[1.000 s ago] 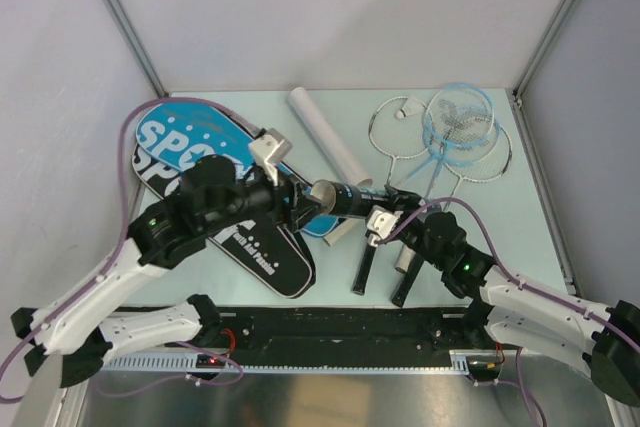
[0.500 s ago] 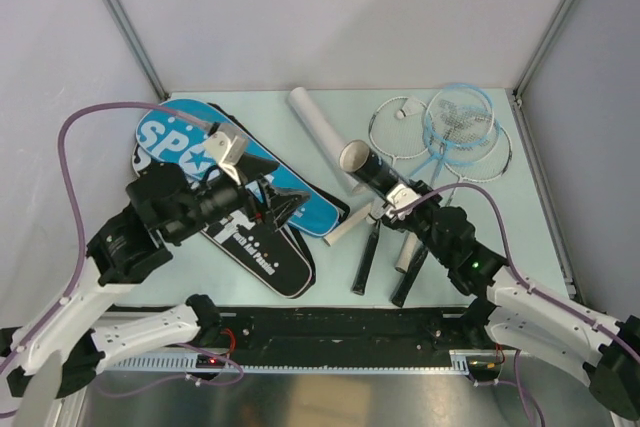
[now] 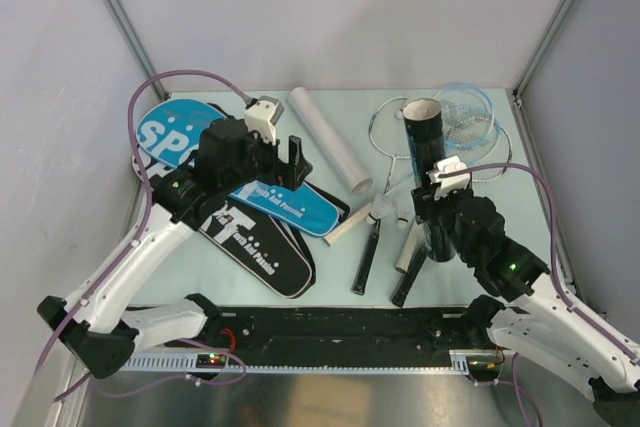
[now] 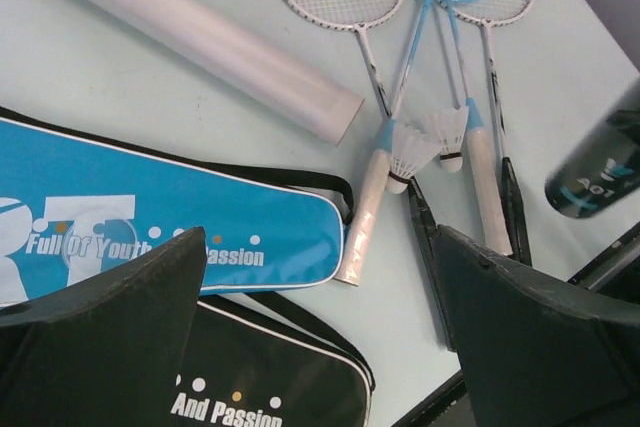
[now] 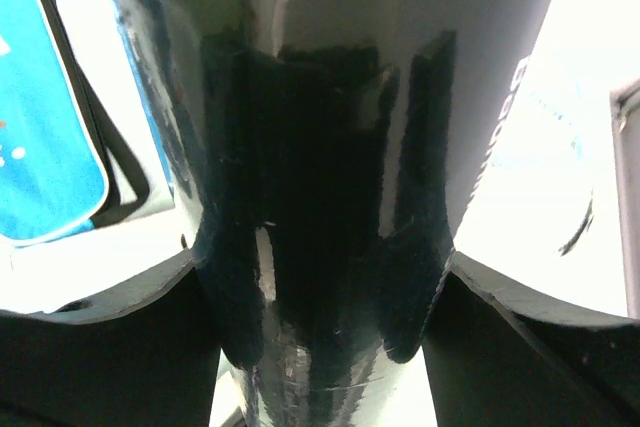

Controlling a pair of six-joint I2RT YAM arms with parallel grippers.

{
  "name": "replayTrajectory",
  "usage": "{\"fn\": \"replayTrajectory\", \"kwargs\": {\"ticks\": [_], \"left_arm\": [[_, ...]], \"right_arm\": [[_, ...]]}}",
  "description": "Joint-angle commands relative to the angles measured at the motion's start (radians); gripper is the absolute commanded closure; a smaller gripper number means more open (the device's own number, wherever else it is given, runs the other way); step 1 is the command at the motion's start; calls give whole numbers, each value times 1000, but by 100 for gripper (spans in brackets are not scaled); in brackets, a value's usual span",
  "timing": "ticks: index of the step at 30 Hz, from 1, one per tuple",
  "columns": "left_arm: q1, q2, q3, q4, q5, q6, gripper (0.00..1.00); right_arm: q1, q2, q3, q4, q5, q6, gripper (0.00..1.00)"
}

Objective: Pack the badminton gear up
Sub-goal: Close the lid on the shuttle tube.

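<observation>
A black tube stands upright at the right, open end up, and my right gripper is shut around its middle. In the right wrist view the tube fills the gap between both fingers of the right gripper. My left gripper hangs open and empty over the blue SPORT bag, which lies across the black bag. Below the left gripper lie the blue bag and black bag. Two white shuttlecocks rest on the racket handles. The rackets lie at the back right.
A white tube lies diagonally at the back centre, and shows in the left wrist view as the white tube. Racket handles point toward the near edge between the arms. Walls enclose the table on three sides.
My left gripper opened wide and drew back left from the black tube's mouth to above the bags. My right gripper swung the tube from lying to upright, further right.
</observation>
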Motion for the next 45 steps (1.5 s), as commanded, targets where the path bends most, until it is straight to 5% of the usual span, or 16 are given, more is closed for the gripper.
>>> {"fn": "replayTrajectory", "kwargs": {"ticks": [1, 10, 17, 24, 37, 45], "left_arm": [[51, 20, 1, 56, 50, -7, 0], [225, 154, 21, 18, -141, -54, 1], [361, 326, -21, -7, -142, -27, 21], [357, 600, 41, -62, -53, -16, 46], [316, 766, 59, -67, -92, -12, 49], [304, 787, 60, -66, -143, 0, 70]], "right_arm": [[-3, -15, 95, -160, 48, 180, 72], [9, -42, 120, -178, -30, 215, 73], [20, -61, 120, -143, -93, 187, 73], [22, -93, 120, -86, -129, 141, 73], [23, -96, 122, -59, -184, 109, 73], [24, -105, 122, -56, -187, 116, 73]]}}
